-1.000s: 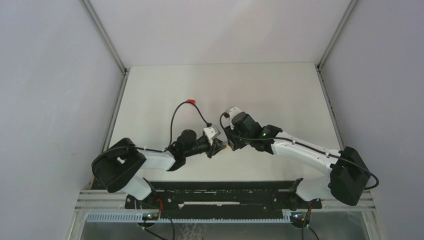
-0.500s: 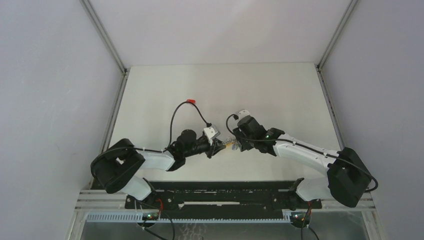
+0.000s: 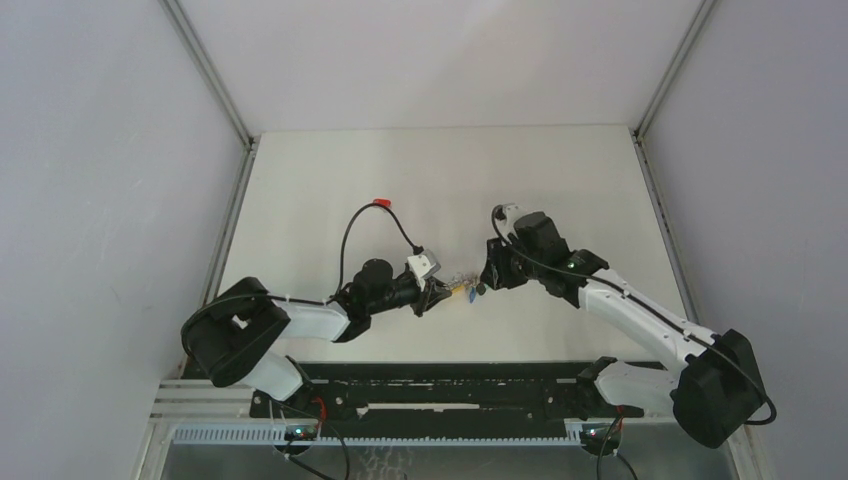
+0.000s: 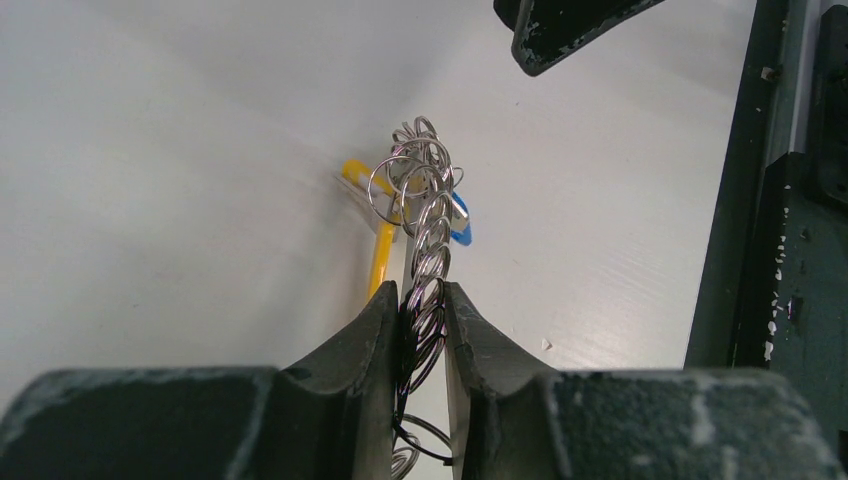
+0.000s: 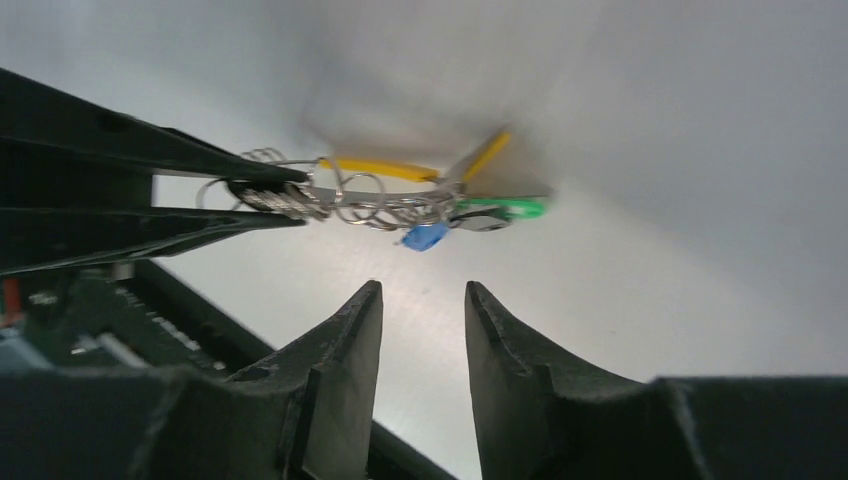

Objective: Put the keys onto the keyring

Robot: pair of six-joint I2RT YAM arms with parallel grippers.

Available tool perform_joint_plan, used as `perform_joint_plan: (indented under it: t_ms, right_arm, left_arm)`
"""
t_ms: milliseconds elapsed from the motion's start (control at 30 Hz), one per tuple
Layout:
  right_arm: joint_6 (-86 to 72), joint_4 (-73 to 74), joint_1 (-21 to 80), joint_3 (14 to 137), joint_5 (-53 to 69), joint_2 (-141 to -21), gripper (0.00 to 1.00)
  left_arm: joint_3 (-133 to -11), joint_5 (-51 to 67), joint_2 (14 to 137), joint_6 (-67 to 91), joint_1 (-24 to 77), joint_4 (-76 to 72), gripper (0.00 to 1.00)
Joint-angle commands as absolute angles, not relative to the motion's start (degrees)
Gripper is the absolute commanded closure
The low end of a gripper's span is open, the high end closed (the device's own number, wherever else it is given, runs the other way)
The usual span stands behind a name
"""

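1. The left gripper (image 4: 420,310) was clamped on the keyring (image 4: 425,200), a bunch of thin silver wire loops. The fingers pinched the near loops, and the rest stood out past the tips.
2. The keys (image 5: 440,205) sat at the far end of that bunch, just above the white table (image 4: 150,150). I saw a yellow key (image 4: 382,255), a blue key (image 4: 459,222) and, from the right wrist, a green key (image 5: 505,209). I could not tell whether each was threaded on a loop or only tangled in.
3. The right gripper (image 5: 423,310) stood near the keys but apart from them. Its jaws had a narrow gap with nothing in it.
4. Handling, my judgement:
   - The bundle looked very light, so weight is no concern.
   - The wire loops should be springy and slick, and likely to twist or slide between the pads.
   - The keys hung loose and would swing at a touch.
5. Where to grip, my judgement:
   - Take a key by its flat plastic head, pads on the broad faces, leaving the hole clear.
   - Avoid pinching the loops sideways, as they may bend.
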State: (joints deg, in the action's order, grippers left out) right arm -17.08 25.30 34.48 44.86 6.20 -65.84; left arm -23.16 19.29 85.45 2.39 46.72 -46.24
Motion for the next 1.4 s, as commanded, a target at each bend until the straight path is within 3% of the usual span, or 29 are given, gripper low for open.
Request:
perform_joint_plan:
  t_ms: [0,400,1067,1367]
  right_arm:
    - [-26.17,19.91,31.64,47.17,19.63,-65.47,0.64]
    - [-37.28,10.85,25.13,46.61,29.78,-73.71,0.69]
    - [-31.03,19.39,27.41,55.52,30.67,-86.88,0.67]
    - [-28.77,23.57,28.66,56.07,31.19,-85.38,0.71]
  left_arm:
    - [-25.37,19.78,84.0,1.58,46.93,-47.64,0.86]
    - [-25.11,19.6,83.42,1.25,47.2,-47.64,0.86]
    - [-27.0,18.9,84.06,-1.31,48.53,-43.5,0.86]
    - [-27.65,16.76,83.64,-2.94,49.35,-40.89,0.86]
